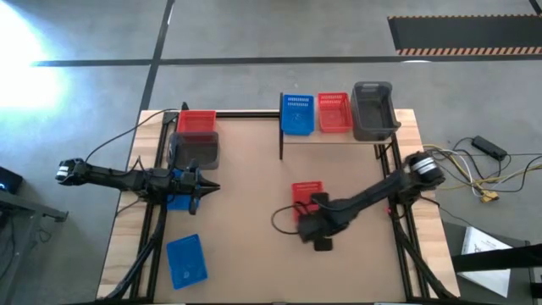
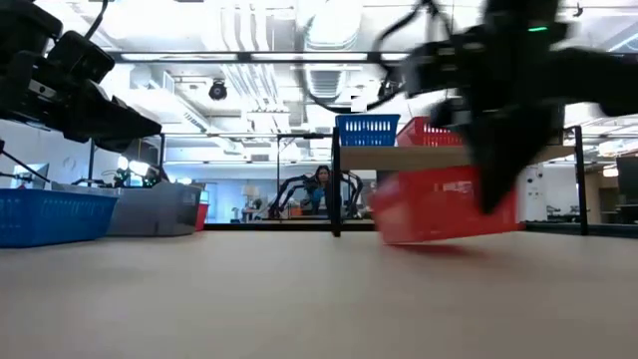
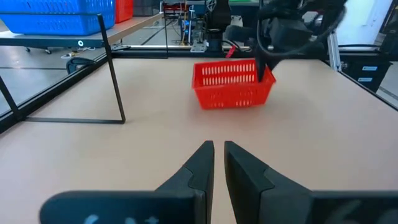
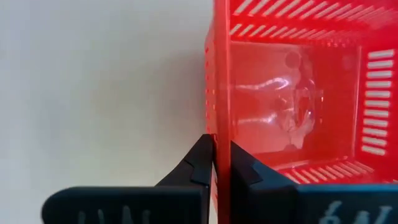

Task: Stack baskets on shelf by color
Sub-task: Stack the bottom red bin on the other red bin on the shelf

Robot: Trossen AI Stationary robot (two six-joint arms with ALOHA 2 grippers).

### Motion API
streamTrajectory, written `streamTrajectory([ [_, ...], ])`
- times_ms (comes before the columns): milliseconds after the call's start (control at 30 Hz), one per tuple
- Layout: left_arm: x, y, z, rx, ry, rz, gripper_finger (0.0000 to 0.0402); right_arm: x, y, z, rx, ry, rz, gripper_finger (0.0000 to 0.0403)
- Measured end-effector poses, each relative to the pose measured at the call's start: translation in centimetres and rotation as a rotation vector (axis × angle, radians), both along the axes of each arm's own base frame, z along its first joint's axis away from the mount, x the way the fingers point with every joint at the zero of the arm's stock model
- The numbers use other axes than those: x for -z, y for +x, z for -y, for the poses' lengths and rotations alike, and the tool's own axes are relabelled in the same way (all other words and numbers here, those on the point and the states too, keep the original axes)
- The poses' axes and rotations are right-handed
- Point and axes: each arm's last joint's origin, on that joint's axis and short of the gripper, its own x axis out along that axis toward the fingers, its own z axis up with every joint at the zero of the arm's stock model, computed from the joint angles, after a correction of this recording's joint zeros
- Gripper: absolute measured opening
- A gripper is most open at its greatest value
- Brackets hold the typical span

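I have the right gripper [image 4: 221, 163] clamped on the red basket's [image 1: 306, 193] wall, in front of the shelf [image 1: 339, 135]; my left gripper [image 3: 217, 165] sits closed, empty.

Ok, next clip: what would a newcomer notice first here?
The right gripper pinching the wall of a red basket mid-table, the basket slightly tilted. Behind it, the shelf holds a blue, a red and a grey basket side by side.
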Motion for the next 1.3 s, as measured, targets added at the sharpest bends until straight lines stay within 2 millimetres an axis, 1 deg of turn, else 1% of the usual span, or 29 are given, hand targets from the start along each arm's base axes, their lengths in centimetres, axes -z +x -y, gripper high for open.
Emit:
streamTrajectory([
  [67,0.0,0.0,0.0,0.0,0.0,0.0,0.0022,0.0,-1.7,-0.2,0.027,0.001,0.013,0.0009],
  [167,0.0,0.0,0.0,0.0,0.001,-0.001,0.0022,0.3,-3.6,-0.1,0.012,-0.036,0.047,0.001],
  [233,0.0,0.0,0.0,0.0,0.0,-0.001,0.0022,0.6,-4.4,0.1,0.011,-0.026,0.059,0.0016],
  [367,0.0,0.0,0.0,0.0,0.0,-0.001,0.0022,0.5,-5.3,0.3,-0.009,0.07,0.054,0.0034],
  [500,0.0,0.0,0.0,0.0,0.0,0.0,0.0022,-0.7,-5.3,0.4,0.048,0.109,0.099,0.0044],
  [733,0.0,0.0,0.0,0.0,0.0,0.001,0.0022,-2.9,-4.1,-0.1,0.067,0.115,0.215,0.0045],
  [833,0.0,0.0,0.0,0.0,0.0,0.0,0.0022,-3.3,-3.6,-0.3,0.068,0.124,0.231,0.0044],
  [933,0.0,0.0,0.0,0.0,0.0,-0.001,0.0022,-3.0,-3.4,-0.4,0.093,0.131,0.232,0.0043],
  [1100,0.0,0.0,0.0,0.0,0.0,0.0,0.0022,-1.6,-3.9,-0.2,0.153,0.12,0.19,0.0054],
  [1167,0.0,0.0,0.0,0.0,0.0,-0.002,0.0022,-1.3,-4.1,-0.1,0.177,0.117,0.179,0.0068],
  [1300,0.0,0.0,0.0,0.0,0.0,0.0,0.0022,-0.9,-4.3,0.1,0.185,0.075,0.188,0.0116],
])
